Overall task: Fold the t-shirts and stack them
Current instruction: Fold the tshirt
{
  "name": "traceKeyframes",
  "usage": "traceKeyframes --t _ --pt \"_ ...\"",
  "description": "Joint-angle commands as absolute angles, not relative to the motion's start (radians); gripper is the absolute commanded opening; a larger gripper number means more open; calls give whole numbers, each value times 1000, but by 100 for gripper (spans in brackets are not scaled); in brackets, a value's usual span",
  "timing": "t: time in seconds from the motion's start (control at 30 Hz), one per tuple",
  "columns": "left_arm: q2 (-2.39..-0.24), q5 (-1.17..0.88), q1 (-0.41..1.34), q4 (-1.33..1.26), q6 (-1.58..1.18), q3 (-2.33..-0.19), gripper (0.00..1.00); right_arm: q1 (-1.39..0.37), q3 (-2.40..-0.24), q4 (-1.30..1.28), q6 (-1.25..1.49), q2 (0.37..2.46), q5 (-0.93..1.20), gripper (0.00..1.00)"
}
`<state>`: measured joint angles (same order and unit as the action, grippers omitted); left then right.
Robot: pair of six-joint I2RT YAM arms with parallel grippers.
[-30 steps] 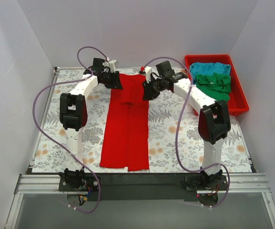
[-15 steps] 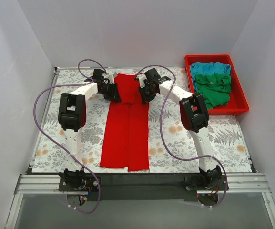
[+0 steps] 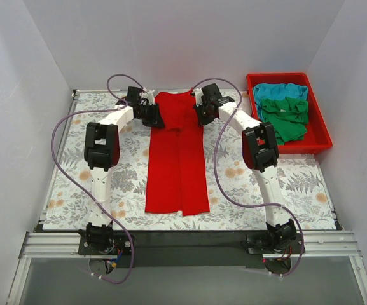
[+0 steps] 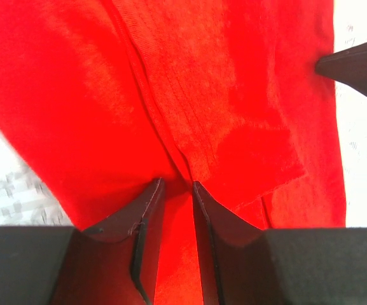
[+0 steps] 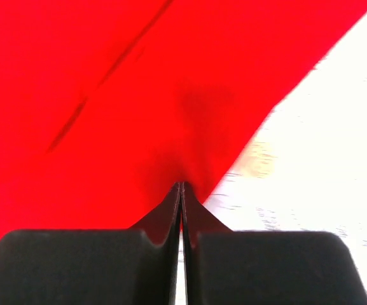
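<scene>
The red t-shirt point(image 3: 177, 165) lies as a long narrow strip down the middle of the table, its sleeves folded in. My left gripper point(image 3: 156, 117) is on the shirt's left side. In the left wrist view, that gripper point(image 4: 177, 184) pinches a fold of the red cloth point(image 4: 202, 95). My right gripper point(image 3: 200, 116) is at the shirt's right edge. In the right wrist view, it point(image 5: 181, 184) is shut on the edge of the red cloth point(image 5: 107, 76). The green t-shirt point(image 3: 286, 117) and the turquoise t-shirt point(image 3: 278, 91) lie crumpled in the tray.
The red plastic tray point(image 3: 320, 138) stands at the back right, beside the right arm. The table has a floral cover point(image 3: 234, 184). White walls close in the back and both sides.
Both grippers have moved towards the far edge and a little right. The red shirt has slid with them and lies flatter and straighter, its near hem further from the table's front edge.
</scene>
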<state>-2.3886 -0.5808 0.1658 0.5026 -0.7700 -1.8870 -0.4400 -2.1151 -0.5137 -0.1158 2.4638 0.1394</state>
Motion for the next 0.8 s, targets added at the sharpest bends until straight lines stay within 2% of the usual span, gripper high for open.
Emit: traceKeyframes --t 0.0,0.4,0.5,0.6,0.73,0.77 --pt "-2444 -506 156 499 -767 -1950 24 -403 -2149 -509 -135 2511 60 4" --pt "-2537 -543 155 499 -816 -2075 24 -371 -2204 -465 -169 2557 52 6" --pt "-2537 -551 155 502 -818 -2088 27 -373 -2224 -453 -184 2553 54 9" --pt "-2494 -601 155 505 -825 -2085 32 -371 -2227 -440 -222 2505 89 19" --pt "-2372 -632 155 505 -809 -2056 41 -373 -2184 -423 -281 2337 185 44" --pt "-2305 -637 155 505 -793 -2040 43 -371 -2174 -425 -297 2303 205 46"
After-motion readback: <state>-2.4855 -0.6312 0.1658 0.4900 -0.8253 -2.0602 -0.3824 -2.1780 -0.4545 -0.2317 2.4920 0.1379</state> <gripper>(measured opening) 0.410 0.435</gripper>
